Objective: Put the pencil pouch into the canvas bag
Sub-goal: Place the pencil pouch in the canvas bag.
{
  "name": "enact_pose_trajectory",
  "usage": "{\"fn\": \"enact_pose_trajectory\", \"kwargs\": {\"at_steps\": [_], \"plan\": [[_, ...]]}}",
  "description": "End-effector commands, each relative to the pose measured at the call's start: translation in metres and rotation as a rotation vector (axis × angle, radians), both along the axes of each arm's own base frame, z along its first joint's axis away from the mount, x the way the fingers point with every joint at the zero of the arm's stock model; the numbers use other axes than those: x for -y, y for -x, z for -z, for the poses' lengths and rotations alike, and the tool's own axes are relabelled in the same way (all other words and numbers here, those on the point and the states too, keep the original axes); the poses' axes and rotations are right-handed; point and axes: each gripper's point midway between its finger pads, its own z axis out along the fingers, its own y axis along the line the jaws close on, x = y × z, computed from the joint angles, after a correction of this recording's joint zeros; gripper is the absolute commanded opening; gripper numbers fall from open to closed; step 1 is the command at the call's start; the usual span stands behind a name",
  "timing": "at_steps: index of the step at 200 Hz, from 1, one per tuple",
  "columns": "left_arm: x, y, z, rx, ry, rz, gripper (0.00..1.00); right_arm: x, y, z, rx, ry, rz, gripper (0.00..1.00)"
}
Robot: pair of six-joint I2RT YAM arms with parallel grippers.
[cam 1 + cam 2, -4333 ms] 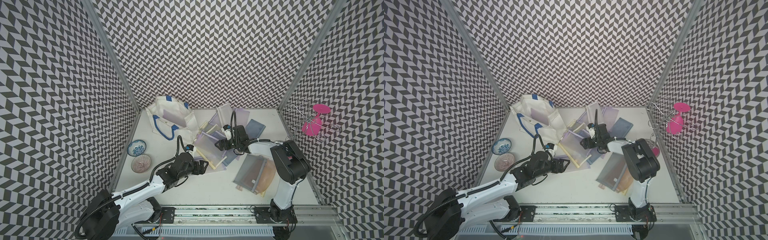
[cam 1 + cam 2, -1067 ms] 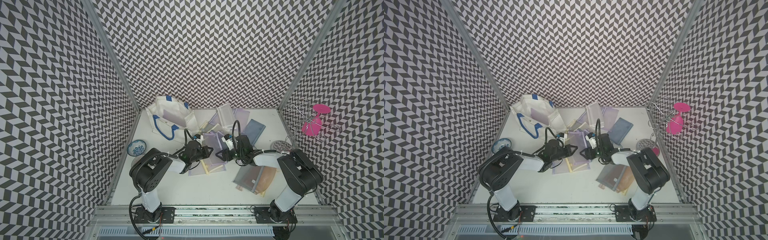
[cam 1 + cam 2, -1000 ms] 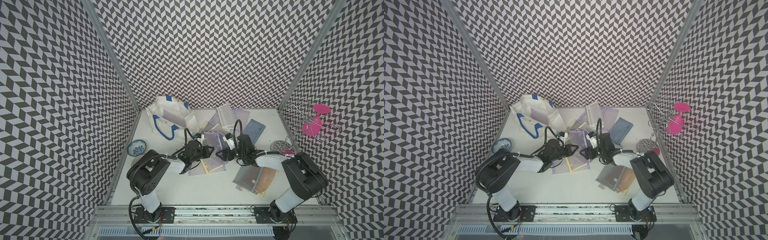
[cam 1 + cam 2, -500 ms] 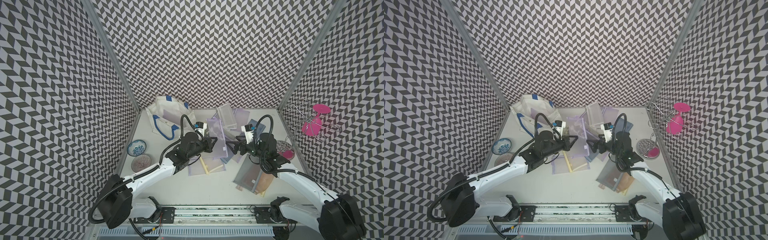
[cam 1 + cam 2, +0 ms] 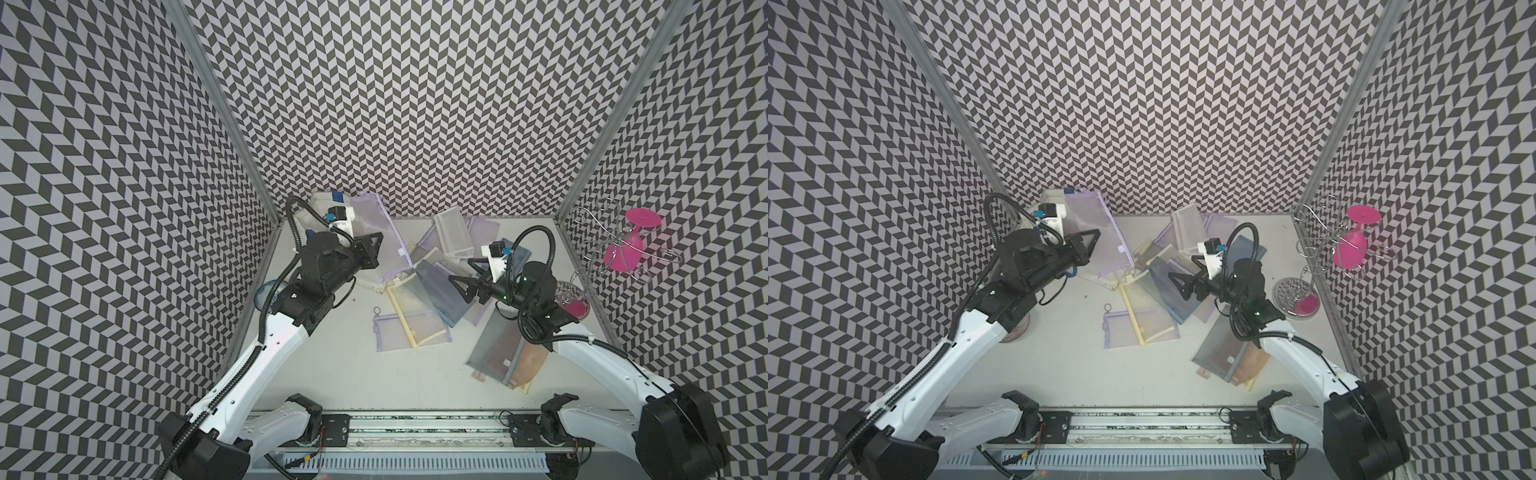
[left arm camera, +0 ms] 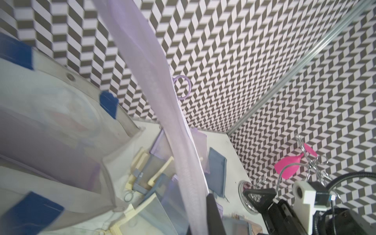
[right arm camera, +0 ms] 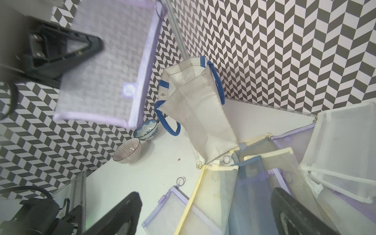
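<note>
L fingers (image 5: 365,254) clamped tight on lilac pencil pouch (image 5: 376,226), now swung up by canvas bag (image 7: 199,109) in back-left corner; R fingers (image 7: 124,215) spread wide, empty, pulled back above pouch pile (image 5: 432,282) on counter (image 5: 353,365)

The left arm (image 5: 266,353) and right arm (image 5: 598,363) share white shells, black joint housings, ribbed black cables (image 5: 296,232), black triangular tool fingers (image 5: 369,249) and white wrist camera mounts (image 5: 495,258) with blue plugs.
</note>
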Motion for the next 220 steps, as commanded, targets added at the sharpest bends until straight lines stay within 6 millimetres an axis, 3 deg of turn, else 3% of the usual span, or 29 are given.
{"fn": "enact_pose_trajectory", "kwargs": {"at_steps": [1,37,74,118,162,220], "plan": [[-0.024,0.002,-0.014,-0.003,0.007,-0.026,0.0,-0.005,-0.002,-0.012,0.081,-0.012,0.003,1.0],[-0.069,-0.015,-0.015,-0.027,0.056,-0.119,0.0,0.009,-0.013,0.004,0.029,0.032,0.112,1.0],[-0.11,-0.035,0.002,-0.091,0.215,-0.239,0.0,0.0,-0.009,0.003,0.011,0.017,0.07,1.0],[-0.128,-0.059,0.029,-0.134,0.302,-0.355,0.0,-0.003,-0.007,0.005,0.013,0.02,0.066,1.0],[-0.146,-0.097,0.05,-0.169,0.245,-0.47,0.0,-0.005,-0.004,0.005,0.008,0.01,0.048,1.0],[-0.145,-0.141,0.077,-0.214,0.202,-0.472,0.0,-0.004,-0.001,0.004,0.013,0.0,0.048,1.0]]}}
